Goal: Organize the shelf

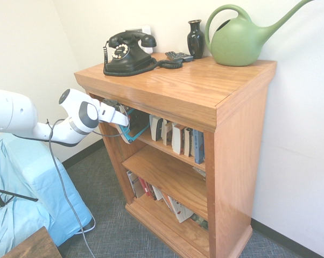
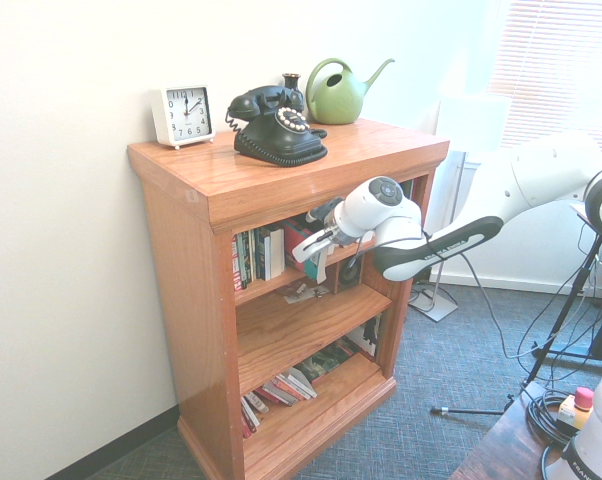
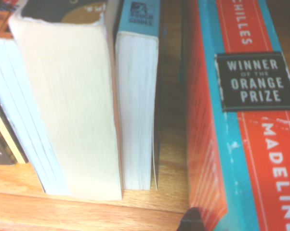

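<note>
Oak-coloured wood makes up the shelf (image 1: 205,94), which stands against a white wall. Its top tier holds a row of upright books (image 1: 178,138), and more books (image 2: 291,385) lean on the bottom tier. The gripper (image 1: 131,124) reaches into the top tier with its jaws clamped on a red and teal book (image 3: 241,144), held beside the row with a gap between. On the top board sit a black telephone (image 1: 128,52), a vase (image 1: 195,38) and a green watering can (image 1: 243,37).

Telephone (image 1: 128,52) and watering can (image 1: 238,38) on shelf (image 1: 243,161), books (image 1: 175,137) in top tier
</note>
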You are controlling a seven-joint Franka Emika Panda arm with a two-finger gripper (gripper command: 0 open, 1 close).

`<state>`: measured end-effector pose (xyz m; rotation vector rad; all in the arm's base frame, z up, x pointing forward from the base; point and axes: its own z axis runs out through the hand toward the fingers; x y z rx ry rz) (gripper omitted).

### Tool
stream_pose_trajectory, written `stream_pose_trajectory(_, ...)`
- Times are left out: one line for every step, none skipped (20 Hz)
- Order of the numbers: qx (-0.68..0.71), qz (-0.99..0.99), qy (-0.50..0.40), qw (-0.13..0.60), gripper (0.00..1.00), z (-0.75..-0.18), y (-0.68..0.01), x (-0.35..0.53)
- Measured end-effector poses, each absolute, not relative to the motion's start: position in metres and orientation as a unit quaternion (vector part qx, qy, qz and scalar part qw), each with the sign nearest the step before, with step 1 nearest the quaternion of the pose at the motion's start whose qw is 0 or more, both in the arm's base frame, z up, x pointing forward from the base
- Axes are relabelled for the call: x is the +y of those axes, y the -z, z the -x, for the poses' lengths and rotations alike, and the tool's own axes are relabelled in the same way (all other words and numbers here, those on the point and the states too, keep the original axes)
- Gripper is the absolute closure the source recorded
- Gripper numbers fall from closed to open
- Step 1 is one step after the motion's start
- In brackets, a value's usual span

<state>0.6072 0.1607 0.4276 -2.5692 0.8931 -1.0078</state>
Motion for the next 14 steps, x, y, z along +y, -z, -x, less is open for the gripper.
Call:
stream_pose_trajectory(0.305, 0.879, 0.345, 0.120, 0.00, -0.607, -0.428, 0.161)
stream_pose_trajectory(0.305, 0.880, 0.345, 0.120, 0.00, -0.607, -0.427, 0.161)
stream_pose_trajectory(0.303, 0.880, 0.346, 0.119, 0.00, -0.607, -0.427, 0.161)
stream_pose_trajectory(0.301, 0.881, 0.346, 0.118, 0.00, -0.607, -0.427, 0.161)
stream_pose_trajectory(0.300, 0.881, 0.347, 0.117, 0.00, -0.607, -0.426, 0.161)
stream_pose_trajectory(0.299, 0.881, 0.347, 0.116, 0.00, -0.607, -0.426, 0.161)
stream_pose_trajectory(0.299, 0.881, 0.347, 0.116, 0.00, -0.606, -0.426, 0.161)
stream_pose_trajectory(0.298, 0.881, 0.347, 0.116, 0.00, -0.606, -0.426, 0.161)
stream_pose_trajectory(0.297, 0.882, 0.348, 0.116, 0.00, -0.606, -0.426, 0.162)
stream_pose_trajectory(0.296, 0.882, 0.348, 0.116, 0.00, -0.604, -0.426, 0.162)
stream_pose_trajectory(0.293, 0.883, 0.348, 0.117, 0.00, -0.602, -0.425, 0.162)
stream_pose_trajectory(0.291, 0.883, 0.348, 0.118, 0.00, -0.597, -0.424, 0.162)
stream_pose_trajectory(0.288, 0.884, 0.348, 0.119, 0.00, -0.590, -0.422, 0.161)
stream_pose_trajectory(0.285, 0.885, 0.348, 0.121, 0.00, -0.582, -0.421, 0.158)
